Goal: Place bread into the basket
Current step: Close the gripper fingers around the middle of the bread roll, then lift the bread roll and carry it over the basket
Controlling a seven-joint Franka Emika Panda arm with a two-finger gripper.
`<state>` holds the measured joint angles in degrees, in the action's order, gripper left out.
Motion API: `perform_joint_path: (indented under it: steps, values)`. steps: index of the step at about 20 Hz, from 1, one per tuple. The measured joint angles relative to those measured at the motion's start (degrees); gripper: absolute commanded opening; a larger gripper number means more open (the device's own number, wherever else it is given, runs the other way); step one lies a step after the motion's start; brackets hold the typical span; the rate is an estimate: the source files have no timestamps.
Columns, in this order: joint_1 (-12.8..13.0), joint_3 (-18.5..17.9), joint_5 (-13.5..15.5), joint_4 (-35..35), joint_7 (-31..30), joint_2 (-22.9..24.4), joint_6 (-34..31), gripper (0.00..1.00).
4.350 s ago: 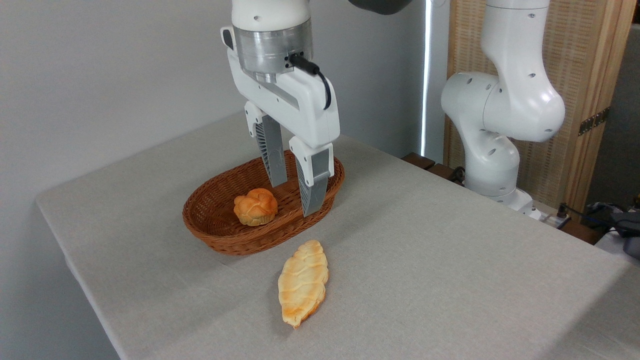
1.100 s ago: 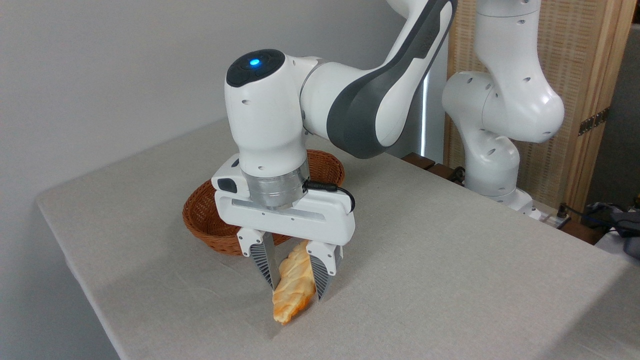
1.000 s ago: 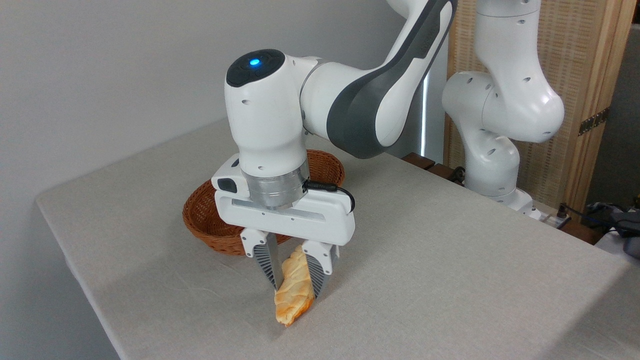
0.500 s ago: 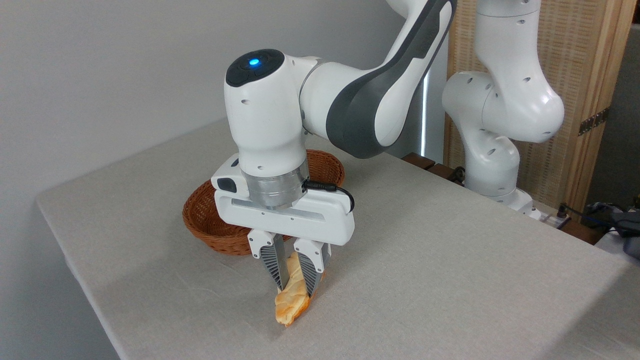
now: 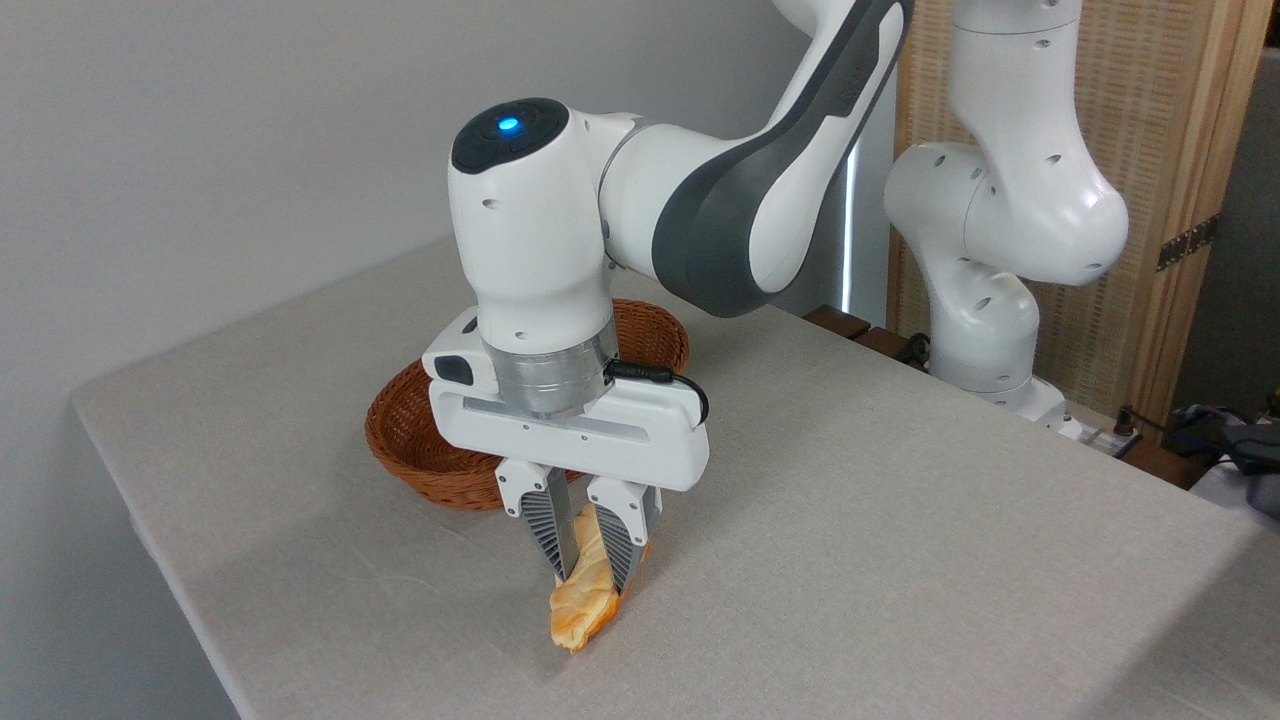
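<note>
The bread is a pale golden ridged loaf at the table's front, squeezed narrow and tipped up on its edge. My gripper points straight down and is shut on the bread, one grey ribbed finger on each long side. The loaf's browner near tip still touches the cloth. Just behind my wrist sits the reddish-brown wicker basket; the arm hides most of its inside.
The table wears a grey cloth; its front-left edge runs well away from the loaf. The robot's white base column stands at the back right, in front of a wooden screen. Dark cables lie at the far right edge.
My gripper came from over the basket down to the loaf, then closed: the fingers went from straddling it to pinching it. Nothing has moved in the last half second.
</note>
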<state>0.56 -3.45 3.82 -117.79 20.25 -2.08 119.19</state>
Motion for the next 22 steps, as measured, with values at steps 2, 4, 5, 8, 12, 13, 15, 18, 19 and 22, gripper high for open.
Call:
perform_joint_path:
  steps: [2, 4, 5, 8, 12, 13, 15, 18, 19, 22]
  values:
    - [0.0, 0.0, 0.0, 0.0, 0.02, 0.0, 0.0, 0.28]
    - [0.0, 0.0, 0.0, 0.0, 0.06, 0.0, 0.0, 0.28]
    - [0.0, 0.0, 0.0, 0.0, 0.08, 0.0, 0.0, 0.28]
    - [0.0, 0.0, 0.0, 0.0, 0.11, 0.0, 0.0, 0.28]
    - [0.02, 0.02, 0.0, 0.13, 0.11, 0.0, 0.0, 0.28]
    - [0.02, 0.02, 0.0, 0.21, 0.11, 0.01, 0.0, 0.28]
    - [0.02, 0.02, 0.0, 0.42, 0.12, 0.02, 0.0, 0.28]
    - [0.03, 0.03, 0.0, 0.93, 0.12, 0.05, 0.0, 0.29]
    - [0.03, 0.03, 0.0, 1.34, 0.12, 0.09, 0.0, 0.29]
    - [0.03, 0.03, 0.0, 2.92, 0.12, 0.39, 0.0, 0.29]
